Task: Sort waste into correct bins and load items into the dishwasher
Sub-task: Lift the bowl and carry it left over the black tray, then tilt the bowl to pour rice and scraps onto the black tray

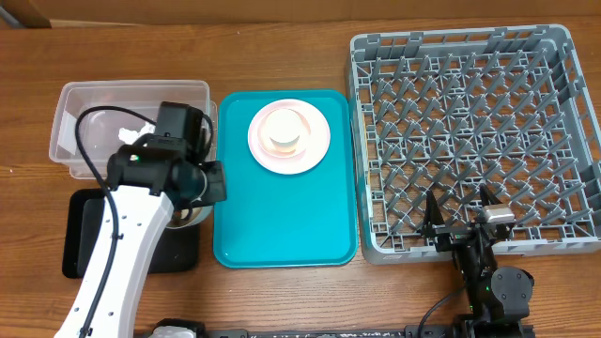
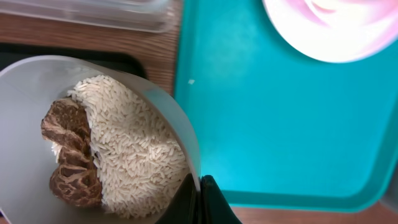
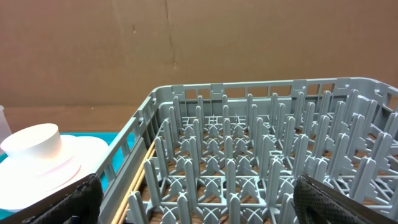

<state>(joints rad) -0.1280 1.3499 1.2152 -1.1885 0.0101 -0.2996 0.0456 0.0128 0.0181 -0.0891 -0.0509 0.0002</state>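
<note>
Rice (image 2: 130, 143) and brown scraps (image 2: 68, 155) sit in the white bowl (image 2: 25, 93). The left gripper (image 2: 198, 199) pinches its rim above the black tray (image 1: 80, 244) at eight o'clock, likely to tip them out. The right gripper (image 1: 460, 214) hangs wide open by the grey rack (image 1: 563, 47) at four o'clock.

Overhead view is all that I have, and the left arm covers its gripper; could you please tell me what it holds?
Observer: The left gripper is shut on the rim of a white bowl.
Operator: Thank you. Is anything in it?
Observer: Yes: pale rice and brown food scraps.
Operator: And the round thing on the pink plate?
Observer: Seen side-on from the right wrist, it is a small white cup standing on that plate, flat face up.
</note>
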